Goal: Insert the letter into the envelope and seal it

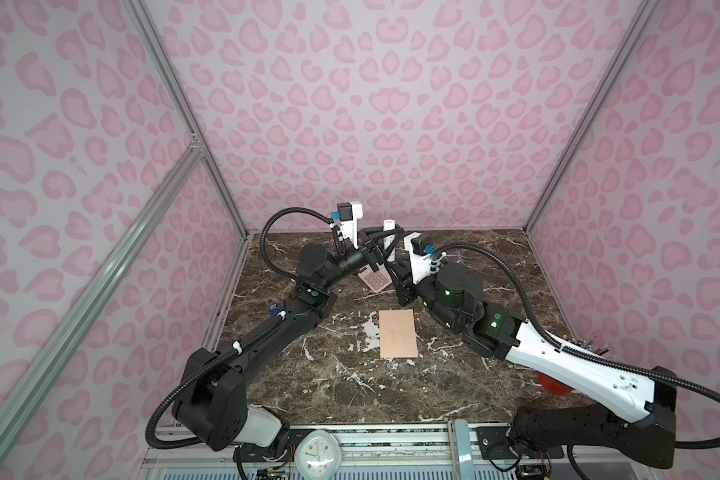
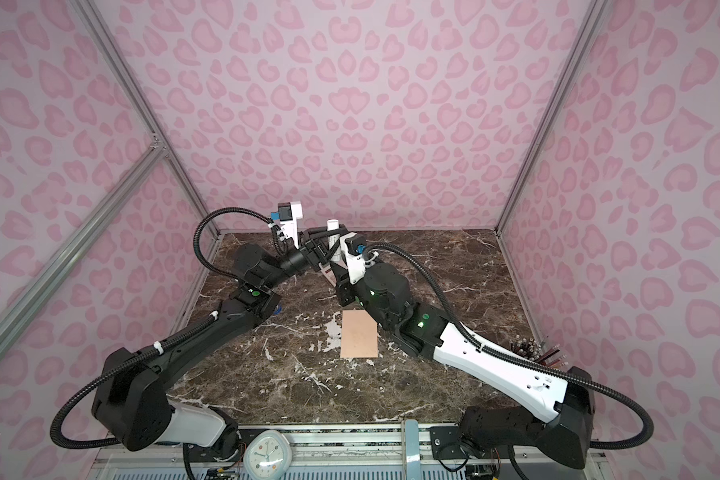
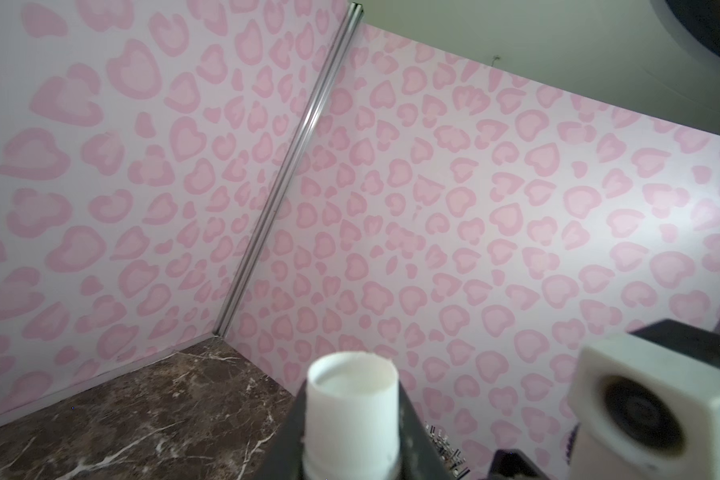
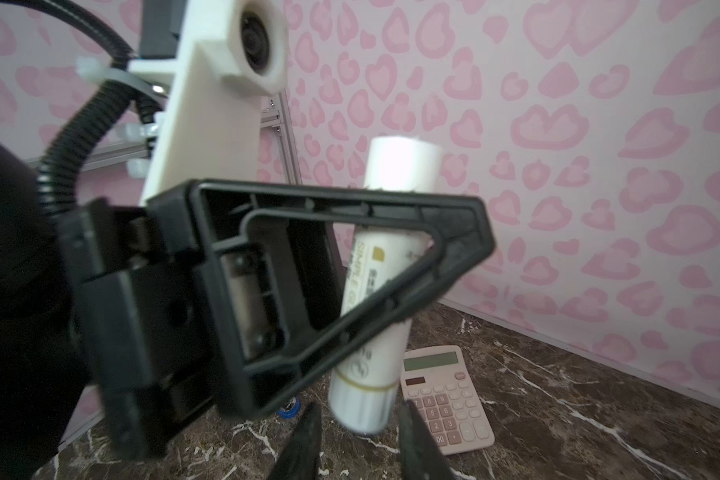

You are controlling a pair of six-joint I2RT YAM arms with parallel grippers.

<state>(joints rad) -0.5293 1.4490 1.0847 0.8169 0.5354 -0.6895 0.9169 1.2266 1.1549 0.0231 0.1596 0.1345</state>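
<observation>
Work surface: dark brown marble-patterned tabletop [image 1: 454,386] with white veining, enclosed on three sides by walls [image 1: 391,104] printed with pink heart-shaped spots; aluminium frame rails [image 1: 192,124] run along the wall joints. The envelope [image 1: 398,333] lies flat near the middle of the tabletop, long side running front to back, faint diagonal seams on its upper face, clear of both arms in both top views. The letter cannot be made out in any view. At the rear centre the left gripper [image 1: 385,245] is clamped across the body of a white glue stick [image 4: 385,174], which is held off the surface and leans slightly; in the left wrist view the stick's round top end shows between the black fingers. The right gripper [image 4: 361,409] sits beneath it, jaws apart, one finger on either side of the stick's lower end with a gap visible at each side. A pink calculator [image 4: 445,399] lies flat on the tabletop just behind and below the stick, near the rear wall. A white clock [image 1: 317,455] sits on the front rail between the two arm bases. A red object [image 1: 551,384] is partly hidden under the right arm near the right edge.
</observation>
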